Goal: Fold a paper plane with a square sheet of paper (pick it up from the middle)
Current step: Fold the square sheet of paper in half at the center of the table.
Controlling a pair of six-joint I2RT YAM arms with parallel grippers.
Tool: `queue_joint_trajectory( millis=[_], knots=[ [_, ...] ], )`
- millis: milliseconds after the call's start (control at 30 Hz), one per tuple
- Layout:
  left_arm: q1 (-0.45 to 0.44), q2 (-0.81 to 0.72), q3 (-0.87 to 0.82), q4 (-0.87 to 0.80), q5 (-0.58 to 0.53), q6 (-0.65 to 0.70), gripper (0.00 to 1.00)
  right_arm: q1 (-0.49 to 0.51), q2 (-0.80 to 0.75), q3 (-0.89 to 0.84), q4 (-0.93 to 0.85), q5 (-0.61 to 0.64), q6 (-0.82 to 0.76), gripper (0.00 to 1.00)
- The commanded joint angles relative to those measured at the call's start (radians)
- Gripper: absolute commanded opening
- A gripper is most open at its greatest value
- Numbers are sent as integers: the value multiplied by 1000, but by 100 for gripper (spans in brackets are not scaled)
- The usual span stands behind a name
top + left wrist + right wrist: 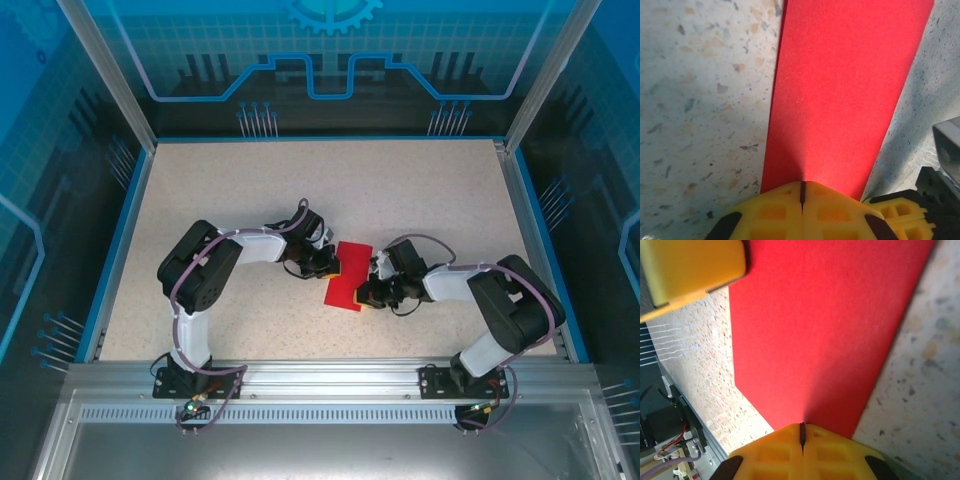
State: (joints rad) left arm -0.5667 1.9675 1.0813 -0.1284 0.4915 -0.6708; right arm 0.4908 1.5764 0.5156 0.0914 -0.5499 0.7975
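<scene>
The square sheet of paper is bright red and lies flat on the speckled table as a narrow rectangle, not in the shape of a paper plane. My left gripper is shut, its yellow fingertips down on the paper at its upper left edge. My right gripper is shut too, its tips resting on the paper near the lower right corner. Part of the paper's side edge is hidden under each pair of fingers. The left gripper's yellow finger shows in the right wrist view.
The table is walled by a blue rim and glass panels on three sides. An aluminium rail with both arm bases runs along the near edge. Open tabletop stretches behind the paper and to both sides.
</scene>
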Motion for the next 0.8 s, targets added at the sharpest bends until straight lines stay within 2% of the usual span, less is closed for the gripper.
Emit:
queue_joint_trajectory(
  millis=[0, 133, 433, 500, 700, 767],
  knots=[
    [-8, 83, -53, -113, -113, 14, 0, 14, -3, -33, 11, 42, 12, 0],
    [-8, 83, -54, -114, -114, 16, 0, 14, -20, -49, -6, 50, 8, 0],
    [-7, 85, -53, -117, -113, 16, 0, 20, -200, -49, -86, 7, -2, 3],
    [-7, 89, -48, -124, -116, 22, 0, 22, -196, -34, -131, 25, -7, 4],
    [-8, 97, -43, -130, -116, 27, 0, 40, -119, -40, -45, -27, 6, 4],
    [-7, 97, -41, -131, -116, 27, 0, 40, -104, -20, -79, -31, -30, 4]
  ],
)
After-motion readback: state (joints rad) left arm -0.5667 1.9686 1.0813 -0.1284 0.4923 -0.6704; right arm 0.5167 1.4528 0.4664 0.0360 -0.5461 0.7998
